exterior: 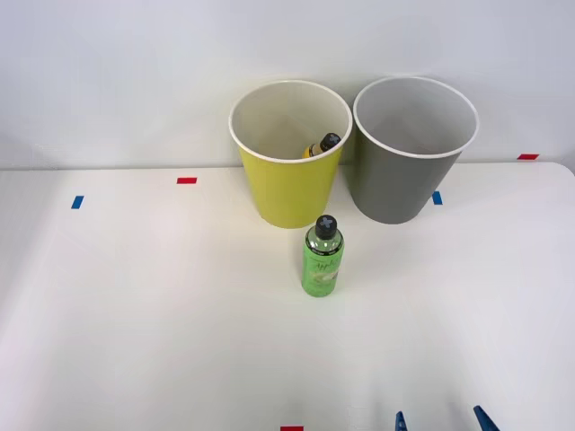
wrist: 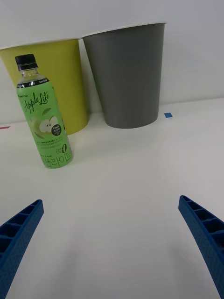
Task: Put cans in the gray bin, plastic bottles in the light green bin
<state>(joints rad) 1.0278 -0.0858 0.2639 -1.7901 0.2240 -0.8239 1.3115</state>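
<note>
The step in hand looks like the green bottle's turn: the green bottle (exterior: pixel 322 258) stands upright on the white desk (exterior: pixel 144 314), just in front of the light green bin (exterior: pixel 287 184), which already holds a yellowish bottle (exterior: pixel 319 146) leaning against its inner wall. The gray bin (exterior: pixel 409 171) stands to the right of it. The right gripper (wrist: pixel 112 229) waits at the near edge, jaws released and spread wide, holding nothing. The next move likely calls for reaching forward and left, closing around the bottle's body without toppling it.
</note>
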